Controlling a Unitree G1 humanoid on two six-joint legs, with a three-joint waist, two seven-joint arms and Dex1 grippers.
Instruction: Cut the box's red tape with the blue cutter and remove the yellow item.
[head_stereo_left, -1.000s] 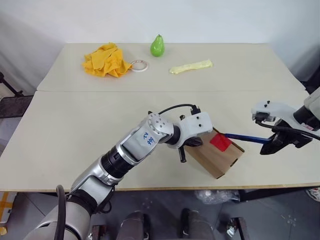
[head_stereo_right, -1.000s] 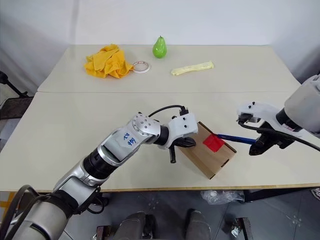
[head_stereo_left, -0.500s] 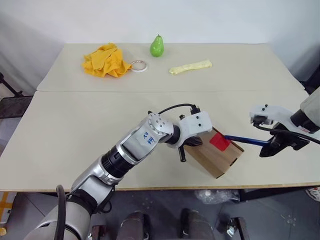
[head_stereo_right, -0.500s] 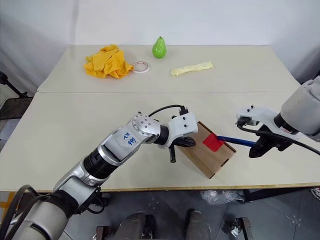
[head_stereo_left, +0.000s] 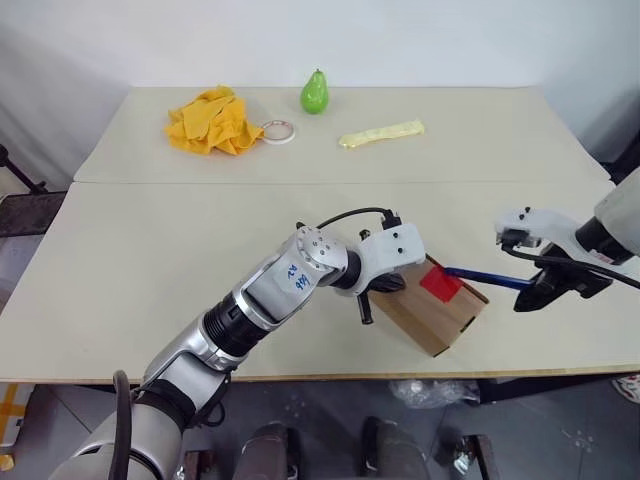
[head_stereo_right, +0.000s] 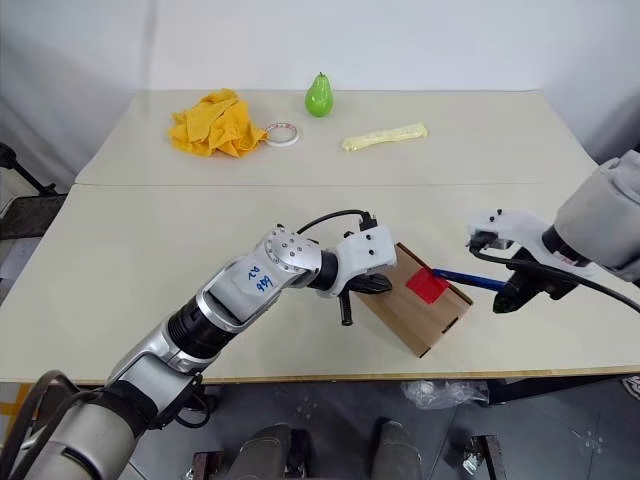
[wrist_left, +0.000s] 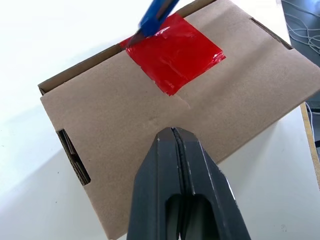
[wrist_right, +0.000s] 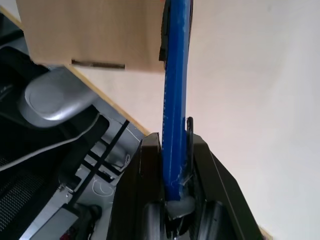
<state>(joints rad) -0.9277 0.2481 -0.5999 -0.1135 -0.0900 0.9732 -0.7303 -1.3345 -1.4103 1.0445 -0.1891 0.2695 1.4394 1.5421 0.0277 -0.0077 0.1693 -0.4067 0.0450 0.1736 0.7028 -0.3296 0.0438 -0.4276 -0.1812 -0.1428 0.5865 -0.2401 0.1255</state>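
The brown cardboard box (head_stereo_left: 448, 322) lies near the table's front edge, with the red tape (head_stereo_left: 440, 283) on its top. My left gripper (head_stereo_left: 392, 284) is shut and its fingertips (wrist_left: 173, 134) rest on the box's top, a little short of the tape. My right gripper (head_stereo_left: 548, 291), to the right of the box, is shut on the blue cutter (head_stereo_left: 484, 276). The cutter lies nearly level, and its tip (wrist_left: 134, 40) sits at the tape's far edge. The yellow item is in plain view.
On the far table lie an orange-yellow cloth (head_stereo_left: 210, 122), a tape roll (head_stereo_left: 279, 131), a green pear (head_stereo_left: 315, 92) and a long pale yellow strip (head_stereo_left: 381, 133). The table's front edge (head_stereo_left: 300, 377) runs just in front of the box.
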